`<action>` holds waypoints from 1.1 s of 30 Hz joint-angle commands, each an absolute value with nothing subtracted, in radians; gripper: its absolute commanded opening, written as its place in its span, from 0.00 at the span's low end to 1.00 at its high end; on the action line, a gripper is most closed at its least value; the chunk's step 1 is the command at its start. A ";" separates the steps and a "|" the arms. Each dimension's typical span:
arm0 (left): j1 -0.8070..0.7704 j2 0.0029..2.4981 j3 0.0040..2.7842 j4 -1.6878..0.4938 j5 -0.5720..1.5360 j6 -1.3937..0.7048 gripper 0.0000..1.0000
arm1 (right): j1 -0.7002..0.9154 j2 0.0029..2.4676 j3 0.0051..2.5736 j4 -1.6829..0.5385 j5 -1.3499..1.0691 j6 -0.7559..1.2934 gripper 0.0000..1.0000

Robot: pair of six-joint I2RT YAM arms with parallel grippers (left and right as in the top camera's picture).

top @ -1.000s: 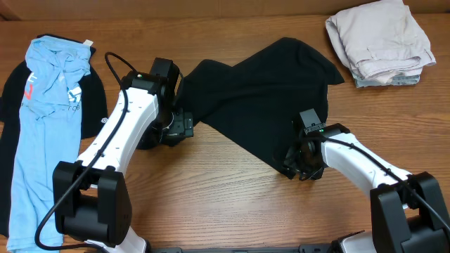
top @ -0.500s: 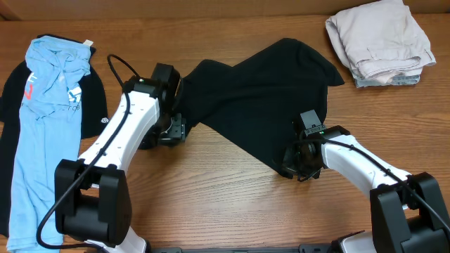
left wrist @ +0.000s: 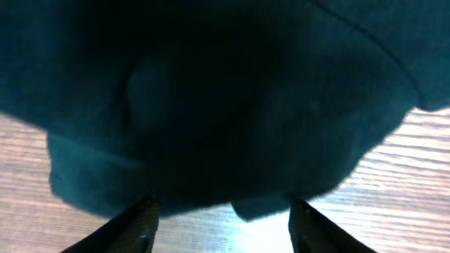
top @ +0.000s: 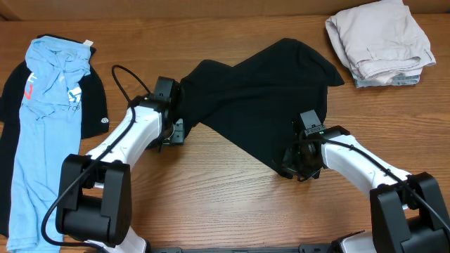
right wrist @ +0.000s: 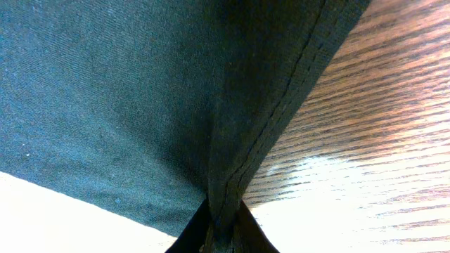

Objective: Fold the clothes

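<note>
Black T-shirt (top: 260, 91) hem pinched in R gripper (right wrist: 221, 226); L gripper (left wrist: 221, 214) wide open.

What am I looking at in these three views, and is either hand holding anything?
Two white robot arms work at a wooden table. The wide picture looks down from above; each of the other two comes from a camera on a wrist. A black T-shirt lies in the middle, a light blue tee over another black tee at the left, folded beige garments at top right. The right hand pinches the black T-shirt's hem. The left hand is open at its other edge, gripping nothing.
</note>
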State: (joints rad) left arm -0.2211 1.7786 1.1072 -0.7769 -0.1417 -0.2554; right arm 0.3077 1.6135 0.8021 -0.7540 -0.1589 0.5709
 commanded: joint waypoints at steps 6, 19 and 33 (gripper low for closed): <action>-0.216 1.779 1.011 -0.723 -0.213 -0.190 0.56 | 0.307 1.628 0.785 -0.756 -0.139 0.565 0.12; -0.216 1.778 0.947 -0.599 -0.247 -0.186 0.15 | 0.307 1.628 0.786 -0.747 -0.116 0.565 0.13; -0.175 1.760 1.541 -1.137 -0.210 -0.262 0.04 | 0.139 1.515 1.158 -1.124 -0.108 0.407 0.04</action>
